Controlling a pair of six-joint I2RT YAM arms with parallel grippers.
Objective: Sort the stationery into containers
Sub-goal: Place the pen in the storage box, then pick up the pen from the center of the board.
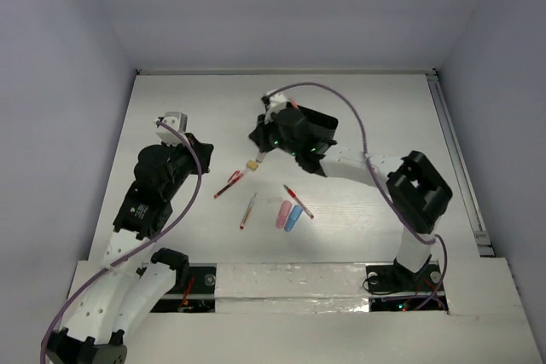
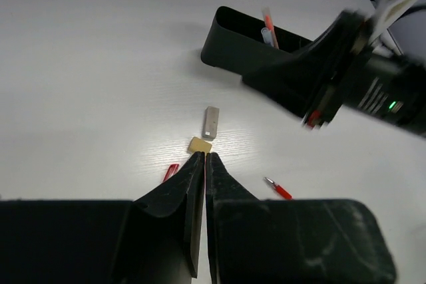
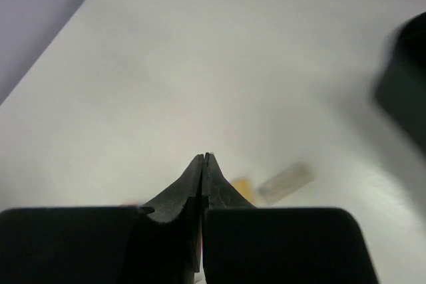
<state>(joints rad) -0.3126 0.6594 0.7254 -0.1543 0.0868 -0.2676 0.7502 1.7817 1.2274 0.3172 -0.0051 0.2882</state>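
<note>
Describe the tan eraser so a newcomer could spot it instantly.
Find the black tray far-centre on the table. Near-left of it lie two small blocks. The tan eraser is the yellowish, squarish one; its neighbour, the pale eraser, is longer, greyish.

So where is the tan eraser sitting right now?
In the top view the tan eraser lies on the table near its middle, just beside the right gripper, with the pale eraser right next to it.
</note>
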